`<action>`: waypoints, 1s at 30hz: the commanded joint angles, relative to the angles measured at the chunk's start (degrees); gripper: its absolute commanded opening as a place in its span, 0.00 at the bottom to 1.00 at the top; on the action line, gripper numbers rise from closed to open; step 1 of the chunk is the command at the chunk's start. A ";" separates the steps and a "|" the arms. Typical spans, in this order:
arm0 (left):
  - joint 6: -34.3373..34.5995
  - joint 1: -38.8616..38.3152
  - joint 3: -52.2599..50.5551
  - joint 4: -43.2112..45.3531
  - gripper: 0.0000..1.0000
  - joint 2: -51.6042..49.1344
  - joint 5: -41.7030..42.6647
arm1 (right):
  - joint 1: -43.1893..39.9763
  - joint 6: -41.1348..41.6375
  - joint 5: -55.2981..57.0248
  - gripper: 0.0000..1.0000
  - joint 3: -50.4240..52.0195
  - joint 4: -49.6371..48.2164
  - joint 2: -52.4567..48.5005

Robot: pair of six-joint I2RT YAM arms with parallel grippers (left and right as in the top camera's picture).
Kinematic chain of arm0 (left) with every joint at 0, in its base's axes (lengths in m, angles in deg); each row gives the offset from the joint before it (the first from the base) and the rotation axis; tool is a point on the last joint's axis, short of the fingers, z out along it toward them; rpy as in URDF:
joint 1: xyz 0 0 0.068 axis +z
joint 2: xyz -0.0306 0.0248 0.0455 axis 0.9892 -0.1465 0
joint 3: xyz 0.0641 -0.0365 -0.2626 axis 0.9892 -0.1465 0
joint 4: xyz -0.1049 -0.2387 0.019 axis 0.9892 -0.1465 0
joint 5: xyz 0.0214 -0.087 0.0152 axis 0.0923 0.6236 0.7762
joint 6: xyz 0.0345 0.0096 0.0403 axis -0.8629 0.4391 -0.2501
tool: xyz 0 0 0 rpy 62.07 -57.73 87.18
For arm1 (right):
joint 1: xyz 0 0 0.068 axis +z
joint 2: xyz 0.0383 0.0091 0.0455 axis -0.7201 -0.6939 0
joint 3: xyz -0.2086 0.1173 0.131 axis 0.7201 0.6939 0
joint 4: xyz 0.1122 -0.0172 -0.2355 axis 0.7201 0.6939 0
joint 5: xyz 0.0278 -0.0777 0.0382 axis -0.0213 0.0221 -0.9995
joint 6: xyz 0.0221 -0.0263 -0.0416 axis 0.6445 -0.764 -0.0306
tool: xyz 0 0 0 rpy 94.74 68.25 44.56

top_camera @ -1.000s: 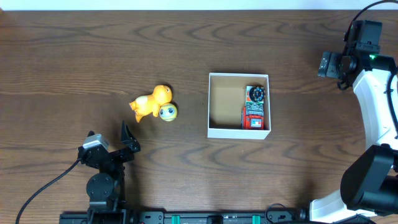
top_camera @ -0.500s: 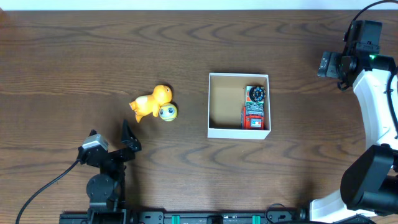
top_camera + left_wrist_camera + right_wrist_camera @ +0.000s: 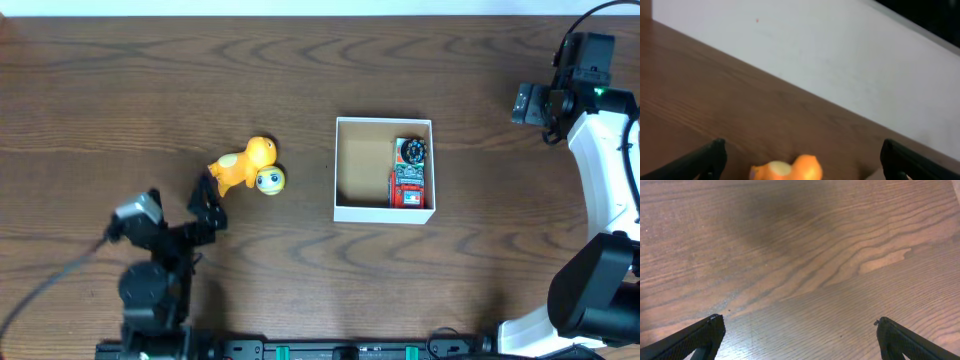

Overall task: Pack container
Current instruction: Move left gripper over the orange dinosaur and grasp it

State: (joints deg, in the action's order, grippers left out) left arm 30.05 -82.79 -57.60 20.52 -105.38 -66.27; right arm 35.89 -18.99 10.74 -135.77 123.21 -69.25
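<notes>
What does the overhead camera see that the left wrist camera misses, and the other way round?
Only overhead: the red toy car inside the white container, the yellow-green ball with a face, and the right arm. Only left wrist: a broad pale backdrop filling its upper half. Both: the orange toy, the white container, the wooden table and the open left gripper.
</notes>
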 commanded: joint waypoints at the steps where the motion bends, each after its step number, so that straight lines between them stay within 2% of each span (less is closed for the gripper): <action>1: -0.42 0.22 10.99 -3.32 0.98 -11.93 2.27 | -0.31 0.98 0.07 0.99 -0.85 -0.15 -0.50; 6: -6.88 0.11 27.74 -10.03 0.98 -32.39 6.01 | -0.31 0.98 0.07 0.99 -0.85 -0.15 -0.50; 11: -17.46 -0.20 42.36 -16.83 0.98 -50.84 11.67 | -0.31 0.98 0.07 0.99 -0.85 -0.15 -0.50; 15: -31.30 -2.71 49.35 -20.57 0.98 -61.48 11.72 | -0.31 0.98 0.09 0.99 -0.85 -0.15 -0.50; 19: -44.52 -5.44 50.40 -21.24 0.98 -68.30 11.67 | -0.31 0.98 0.07 0.99 -0.85 -0.15 -0.50; 30: -45.57 -7.02 50.36 -21.84 0.98 -77.26 12.52 | -0.31 0.98 0.07 0.99 -0.85 -0.15 -0.50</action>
State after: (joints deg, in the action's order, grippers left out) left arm -13.46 -89.85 -8.36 -1.14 -182.11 -54.53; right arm 35.84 -18.99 10.61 -135.77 123.17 -69.25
